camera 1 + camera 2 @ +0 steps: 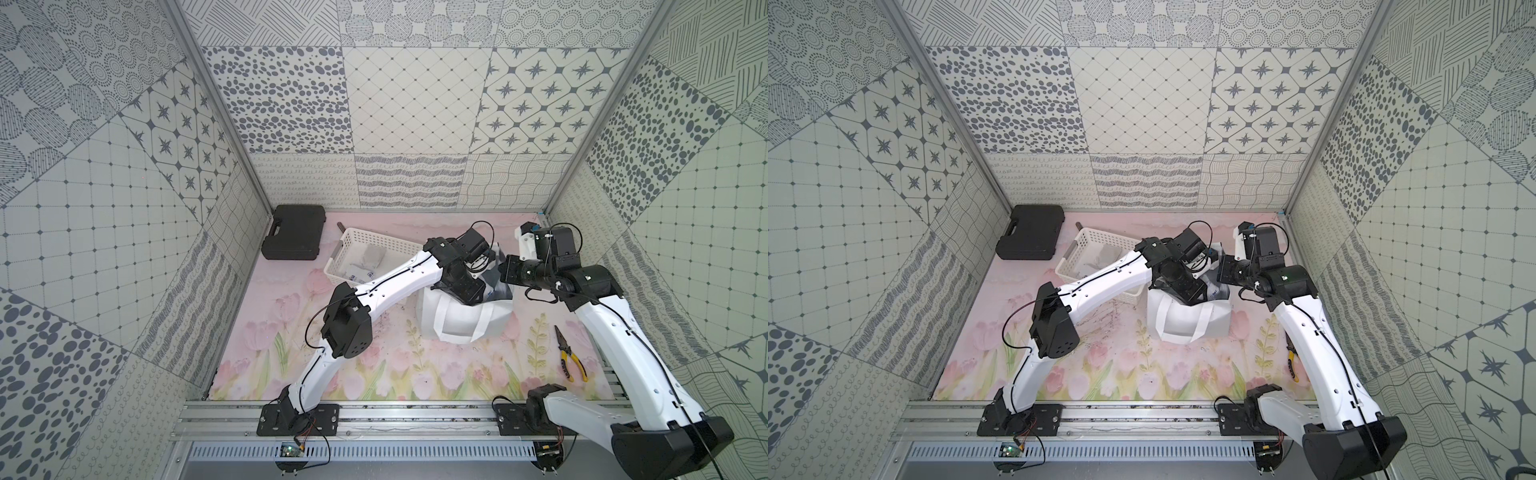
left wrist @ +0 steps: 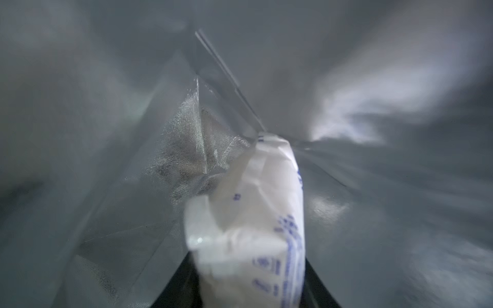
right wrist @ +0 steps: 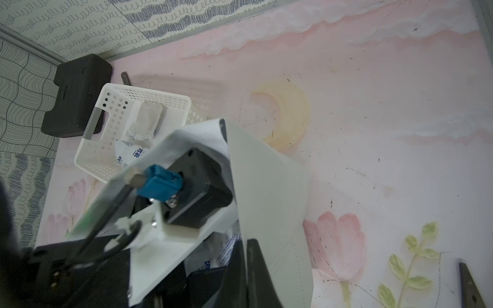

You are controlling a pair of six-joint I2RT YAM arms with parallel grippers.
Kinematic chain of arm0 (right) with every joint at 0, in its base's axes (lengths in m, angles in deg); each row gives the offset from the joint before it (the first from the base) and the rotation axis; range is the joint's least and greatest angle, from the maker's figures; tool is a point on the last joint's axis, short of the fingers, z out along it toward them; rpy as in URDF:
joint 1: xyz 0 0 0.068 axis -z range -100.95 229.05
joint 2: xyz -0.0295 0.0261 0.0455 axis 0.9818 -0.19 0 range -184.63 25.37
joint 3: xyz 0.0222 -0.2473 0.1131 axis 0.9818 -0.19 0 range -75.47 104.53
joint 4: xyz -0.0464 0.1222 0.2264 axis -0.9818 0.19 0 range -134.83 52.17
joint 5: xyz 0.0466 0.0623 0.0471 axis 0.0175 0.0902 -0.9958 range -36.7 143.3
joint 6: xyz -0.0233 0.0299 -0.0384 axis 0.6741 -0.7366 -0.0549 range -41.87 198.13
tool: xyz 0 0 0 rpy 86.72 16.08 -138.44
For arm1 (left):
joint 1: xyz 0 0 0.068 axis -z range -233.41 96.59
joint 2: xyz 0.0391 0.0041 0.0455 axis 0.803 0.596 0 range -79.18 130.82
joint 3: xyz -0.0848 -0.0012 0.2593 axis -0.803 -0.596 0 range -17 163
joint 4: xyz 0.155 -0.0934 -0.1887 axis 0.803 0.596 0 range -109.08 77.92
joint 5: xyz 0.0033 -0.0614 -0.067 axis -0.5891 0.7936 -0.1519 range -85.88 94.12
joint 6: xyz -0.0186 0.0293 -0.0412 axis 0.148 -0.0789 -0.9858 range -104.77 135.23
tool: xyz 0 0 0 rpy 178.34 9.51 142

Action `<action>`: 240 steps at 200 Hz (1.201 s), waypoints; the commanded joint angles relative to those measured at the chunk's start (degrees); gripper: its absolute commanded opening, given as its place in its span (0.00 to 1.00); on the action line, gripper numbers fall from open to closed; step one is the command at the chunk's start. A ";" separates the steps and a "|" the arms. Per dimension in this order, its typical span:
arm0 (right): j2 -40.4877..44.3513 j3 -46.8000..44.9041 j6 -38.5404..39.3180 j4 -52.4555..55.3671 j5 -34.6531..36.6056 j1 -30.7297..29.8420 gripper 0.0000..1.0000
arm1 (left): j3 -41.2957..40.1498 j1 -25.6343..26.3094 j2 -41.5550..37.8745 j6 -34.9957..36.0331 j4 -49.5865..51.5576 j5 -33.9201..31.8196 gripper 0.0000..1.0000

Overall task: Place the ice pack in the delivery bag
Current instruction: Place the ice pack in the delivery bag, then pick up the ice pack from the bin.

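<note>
Ice pack, bottom center, is dangling inside the delivery bag, left gripper clamping it, right gripper pinching the rim; drop pending.

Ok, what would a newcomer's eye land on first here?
The left gripper, sunk inside the white delivery bag mid-table, holding the ice pack amid silver foil. Next, the right gripper pinching the bag's rim open, and the white basket to the left of it.
</note>
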 commanded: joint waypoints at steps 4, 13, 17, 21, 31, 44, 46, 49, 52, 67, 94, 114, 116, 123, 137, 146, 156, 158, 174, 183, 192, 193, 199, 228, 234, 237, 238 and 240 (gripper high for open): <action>1.11 -0.36 0.41 -2.56 -0.05 -0.37 0.00 | -1.56 0.12 0.15 3.89 3.61 -0.24 0.56; 1.07 -0.52 0.34 -2.56 0.11 -0.41 0.00 | -1.88 0.15 -0.71 3.85 2.93 -0.49 0.63; 1.06 -0.53 0.34 -2.58 0.20 -0.41 0.00 | -1.97 0.20 -1.17 3.78 2.66 -0.69 0.65; 1.04 -0.61 0.21 -2.61 0.23 -0.39 0.00 | -1.93 0.18 -1.65 3.70 2.47 -0.92 0.67; 0.94 -0.67 0.14 -2.60 0.65 -0.41 0.00 | -1.85 0.18 -3.02 3.56 2.01 -0.74 0.73; 0.86 -0.71 0.08 -2.59 1.40 -0.41 0.00 | -1.72 0.23 -5.30 3.13 1.50 -0.72 0.80; 0.82 -0.71 0.04 -2.57 1.48 -0.41 0.00 | -1.61 0.14 -5.65 3.09 1.50 -0.69 0.80; 0.73 -0.71 0.03 -2.52 1.55 -0.41 0.00 | -1.42 0.21 -6.20 3.01 1.56 -0.72 0.82; 0.72 -0.71 0.07 -2.60 1.63 -0.37 0.00 | -1.21 0.15 -6.71 2.85 1.56 -0.71 0.82; 0.69 -0.67 -0.07 -2.57 2.38 -0.41 0.00 | -0.12 -0.12 -9.71 2.17 2.11 -0.67 0.84; 0.38 -0.45 -0.13 -2.48 3.85 -0.28 0.00 | 0.37 -2.30 -15.98 -0.50 2.88 -0.27 0.84; 0.00 -0.23 0.16 -2.52 4.31 -0.32 0.00 | -0.28 -5.82 -21.11 -3.29 3.09 2.39 0.84; -0.01 -0.17 0.17 -2.51 4.31 -0.32 0.00 | -0.42 -6.27 -21.60 -3.56 3.06 2.81 0.84; -0.13 -0.08 0.25 -2.55 4.36 -0.32 0.00 | -1.20 -7.78 -23.42 -4.73 2.79 3.78 0.84; -0.41 0.08 0.26 -2.56 4.07 -0.25 0.00 | -3.60 -11.02 -27.10 -7.17 1.74 5.74 0.84; -0.62 0.08 0.26 -2.58 3.99 -0.31 0.00 | -5.47 -12.74 -29.32 -7.83 0.97 7.09 0.84; -0.80 0.08 0.07 -2.57 4.00 -0.25 0.00 | -8.31 -14.89 -31.68 -8.87 -0.27 6.78 0.84; -0.81 0.08 0.06 -2.57 3.95 -0.26 0.00 | -8.98 -15.17 -32.08 -9.16 -0.61 6.48 0.84; -0.99 0.17 -0.19 -2.56 3.53 -0.32 0.00 | -14.18 -19.31 -34.99 -11.17 -2.80 2.72 0.87; -1.07 0.33 -0.28 -2.57 3.31 -0.32 0.00 | -16.80 -21.73 -35.62 -11.79 -3.19 0.13 0.87; -1.08 0.43 -0.36 -2.59 3.09 -0.32 0.00 | -19.38 -23.99 -35.74 -11.99 -3.82 -2.46 0.89; -1.08 0.43 -0.36 -2.58 3.03 -0.32 0.00 | -19.65 -24.24 -35.68 -12.01 -3.84 -2.77 0.89; -1.08 0.52 -0.44 -2.57 2.95 -0.32 0.00 | -21.16 -25.74 -35.26 -11.94 -4.23 -4.20 0.90; -1.34 1.30 -0.58 -2.50 2.16 -0.32 0.00 | -26.48 -31.42 -29.91 -9.74 -7.17 -8.28 0.93; -1.41 1.44 -0.54 -2.50 2.00 -0.31 0.00 | -27.08 -32.16 -28.30 -9.18 -8.13 -8.55 0.98; -1.35 1.48 -0.58 -2.51 2.00 -0.32 0.00 | -27.31 -32.61 -27.49 -8.94 -8.62 -8.91 0.99; -1.39 1.53 -0.56 -2.54 1.96 -0.32 0.00 | -27.39 -32.64 -27.11 -8.82 -8.79 -8.99 0.99; -1.39 1.56 -0.61 -2.54 1.92 -0.32 0.00 | -27.52 -32.95 -26.70 -8.75 -9.03 -9.11 1.00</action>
